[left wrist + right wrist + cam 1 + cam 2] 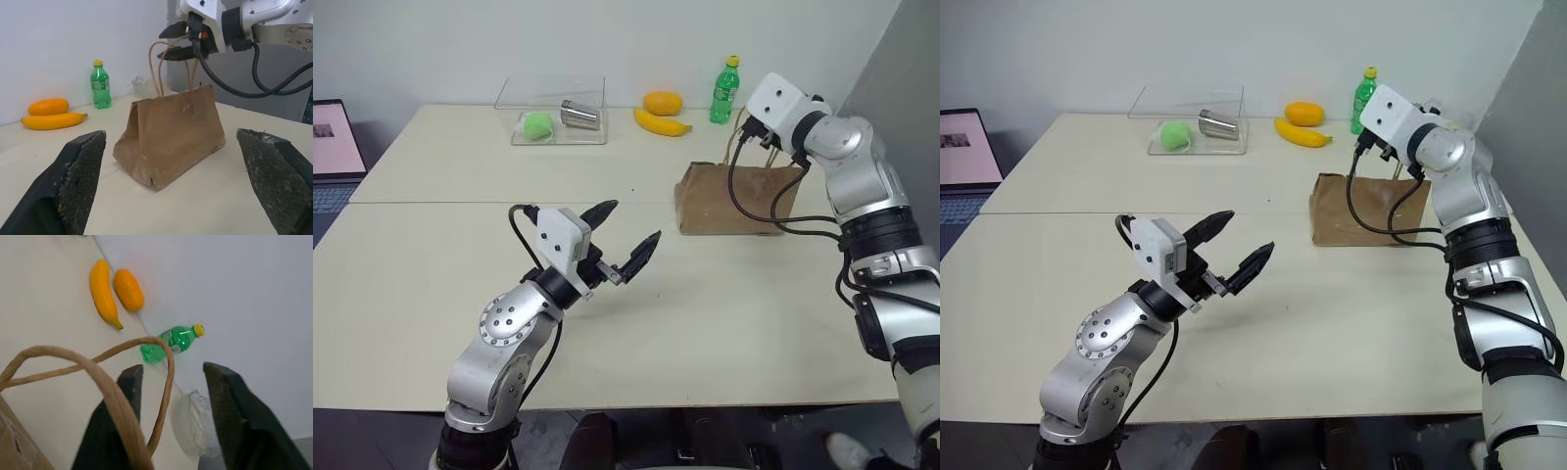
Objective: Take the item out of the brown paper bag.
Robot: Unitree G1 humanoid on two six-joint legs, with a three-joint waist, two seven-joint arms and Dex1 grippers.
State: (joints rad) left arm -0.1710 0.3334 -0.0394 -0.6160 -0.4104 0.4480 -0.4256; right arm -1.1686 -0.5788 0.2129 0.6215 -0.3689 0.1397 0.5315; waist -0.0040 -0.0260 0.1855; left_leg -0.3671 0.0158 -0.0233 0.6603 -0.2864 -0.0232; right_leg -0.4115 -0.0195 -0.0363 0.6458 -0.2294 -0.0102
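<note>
As its fingers close around the tan handles to steady the brown paper bag, the right gripper hovers at the bag's twelve o'clock, while the left gripper waits released.

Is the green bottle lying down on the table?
No, the green bottle stands upright near the wall, behind the brown paper bag.

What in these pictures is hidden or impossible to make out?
- Inside of the brown paper bag: its closed paper walls hide any contents in every view.
- Right gripper: whether it grips the bag's handles; in the head views the wrist block covers the fingers.
- Laptop: cut off by the left eye view's edge.
- Clear crumpled thing: unidentifiable, partly behind a finger.
</note>
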